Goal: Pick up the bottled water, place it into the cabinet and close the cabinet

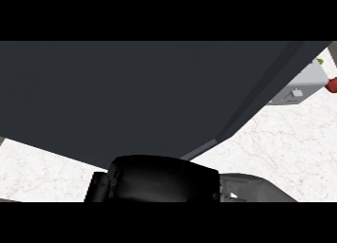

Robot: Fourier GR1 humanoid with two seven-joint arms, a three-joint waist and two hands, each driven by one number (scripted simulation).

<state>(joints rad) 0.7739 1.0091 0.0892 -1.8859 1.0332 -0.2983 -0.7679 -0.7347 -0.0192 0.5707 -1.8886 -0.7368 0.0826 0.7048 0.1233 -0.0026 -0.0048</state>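
Likely kitchen — marble counter (290,142), dark cabinet (129,95).

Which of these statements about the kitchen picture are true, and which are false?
1. A large dark panel fills most of the view. True.
2. The counter is white with faint marbling. True.
3. The red object lies at the lower left. False: it is at the upper right edge, beside a light grey box.
4. A water bottle stands in plain sight on the counter. False: no bottle shows anywhere.
5. A black robot hand shows at the lower edge, below the panel. True.
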